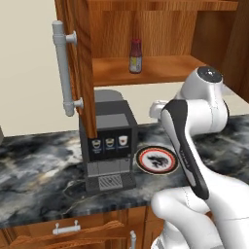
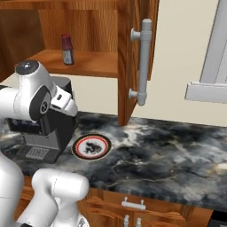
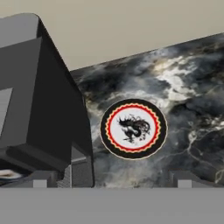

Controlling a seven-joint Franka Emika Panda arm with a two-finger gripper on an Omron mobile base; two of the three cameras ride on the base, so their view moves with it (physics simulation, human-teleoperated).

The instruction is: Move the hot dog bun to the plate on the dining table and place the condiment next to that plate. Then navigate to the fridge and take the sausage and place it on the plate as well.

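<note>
The condiment (image 1: 135, 56) stands untouched on the open wooden cabinet's shelf (image 1: 146, 70), above the marbled wall counter (image 1: 44, 165) with its coffee machine (image 1: 109, 146) and red-rimmed plate (image 1: 155, 159). The gripper (image 3: 109, 183) hangs spread and empty over that counter, so I'd judge every step remains to do.

Glossy white rounded arm (image 1: 204, 121) links with dark grey joint bands.
</note>
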